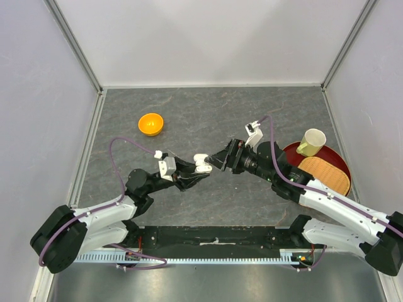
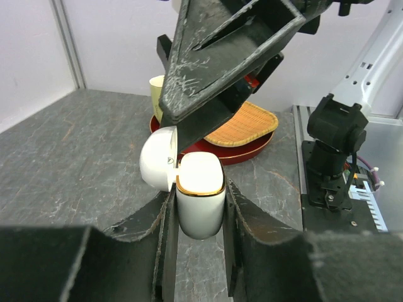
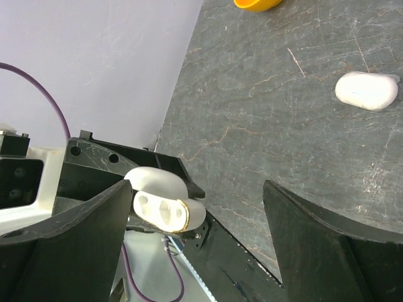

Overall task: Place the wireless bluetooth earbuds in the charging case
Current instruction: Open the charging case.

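grey stone worktop (image 1: 208,113), white walls. left hand (image 2: 198,214) clenched on the open case (image 2: 200,189), held aloft with lid back, presumably presenting its sockets to the right hand (image 1: 216,161), spread wide and empty at the lid. sockets appear empty; no earbuds visible.

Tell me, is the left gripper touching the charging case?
Touching. Left wrist view: the left gripper presses its fingers against both sides of the charging case.
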{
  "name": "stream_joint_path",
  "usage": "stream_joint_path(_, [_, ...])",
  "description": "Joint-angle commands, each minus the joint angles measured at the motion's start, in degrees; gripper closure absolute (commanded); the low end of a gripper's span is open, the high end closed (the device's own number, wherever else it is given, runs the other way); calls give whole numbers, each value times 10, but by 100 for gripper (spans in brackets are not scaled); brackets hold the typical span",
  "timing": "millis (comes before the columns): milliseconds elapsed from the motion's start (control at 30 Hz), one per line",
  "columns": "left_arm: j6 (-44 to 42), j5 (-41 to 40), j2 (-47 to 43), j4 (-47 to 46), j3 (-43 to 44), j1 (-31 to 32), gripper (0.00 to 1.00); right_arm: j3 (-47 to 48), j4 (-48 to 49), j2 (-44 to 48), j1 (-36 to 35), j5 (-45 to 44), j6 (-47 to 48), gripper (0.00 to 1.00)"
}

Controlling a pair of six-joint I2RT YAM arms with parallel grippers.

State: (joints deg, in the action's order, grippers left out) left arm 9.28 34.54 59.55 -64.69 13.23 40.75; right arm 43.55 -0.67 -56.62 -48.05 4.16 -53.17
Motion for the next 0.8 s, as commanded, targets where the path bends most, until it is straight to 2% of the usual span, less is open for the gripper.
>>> stream_joint_path(0, [-29,-40,-13,10,15,3,98,8,33,20,-1,4,-4,9])
stream_joint_path(200, [-37,-75,-19,31,14,2,98,14,15,59,0,-20,4,8])
stream_joint_path(333, [-37,-84,-28,33,12,2,98,29,-72,84,2,-101,22,8])
stream_joint_path(367, [-37,-86,-30,33,11,3,98,33,-94,87,3,-146,25,9])
stream_joint_path(567, [-40,-98,-58,37,3,2,98,41,-237,107,27,-273,67,24])
stream_joint_path(767, [-42,-100,-67,40,0,3,98,45,-337,75,72,-315,144,32])
